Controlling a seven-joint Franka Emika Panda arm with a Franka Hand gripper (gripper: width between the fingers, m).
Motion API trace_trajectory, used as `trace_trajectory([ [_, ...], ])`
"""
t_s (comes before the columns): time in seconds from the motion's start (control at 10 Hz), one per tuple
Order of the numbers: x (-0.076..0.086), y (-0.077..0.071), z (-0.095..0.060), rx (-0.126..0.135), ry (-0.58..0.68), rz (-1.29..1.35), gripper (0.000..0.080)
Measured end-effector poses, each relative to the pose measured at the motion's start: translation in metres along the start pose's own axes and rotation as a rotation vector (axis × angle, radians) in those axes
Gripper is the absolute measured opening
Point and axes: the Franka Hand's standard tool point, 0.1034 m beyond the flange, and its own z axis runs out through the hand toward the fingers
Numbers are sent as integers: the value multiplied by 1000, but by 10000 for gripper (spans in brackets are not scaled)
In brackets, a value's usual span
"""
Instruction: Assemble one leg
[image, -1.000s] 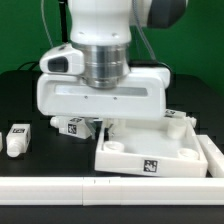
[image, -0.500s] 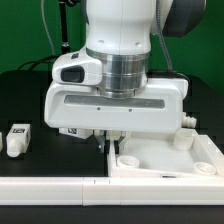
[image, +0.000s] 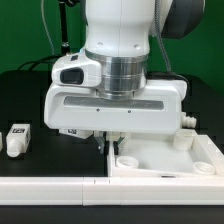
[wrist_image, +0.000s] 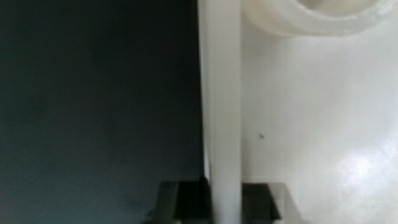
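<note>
My gripper (image: 110, 146) is low over the table, its black fingers (wrist_image: 182, 203) closed on either side of the thin edge wall of the large white square panel (image: 165, 165). The wrist view shows that wall (wrist_image: 221, 110) running between the fingers, with a round corner socket (wrist_image: 331, 14) beyond. One leg (image: 16, 139), a chunky white block with a marker tag, lies alone on the black table at the exterior view's left. Another tagged leg (image: 70, 131) peeks out from under my hand. A third leg (image: 185, 119) lies behind the panel at the right.
A long white rail (image: 50, 186) runs along the table's front edge, right against the panel's near side. A round white socket sits on the panel at its right rear corner. Cables hang behind the arm.
In the last second my hand moved towards the exterior view's right and front, and the panel slid with it up to the front rail, still slightly askew to it. Nothing moved in the last half second.
</note>
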Motion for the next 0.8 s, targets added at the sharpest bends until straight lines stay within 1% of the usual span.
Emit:
trace_trajectory([
  [0.1, 0, 0, 0, 0, 0, 0, 55],
  [0.2, 0, 0, 0, 0, 0, 0, 119],
  [0.3, 0, 0, 0, 0, 0, 0, 119],
  [0.4, 0, 0, 0, 0, 0, 0, 331],
  [0.5, 0, -1, -1, 0, 1, -1, 482],
  [0.6, -6, -3, -14, 11, -24, 0, 595],
  [0.7, -18, -1, -33, 28, -44, 10, 595],
  [0.8, -27, -3, -51, 32, -29, 12, 637],
])
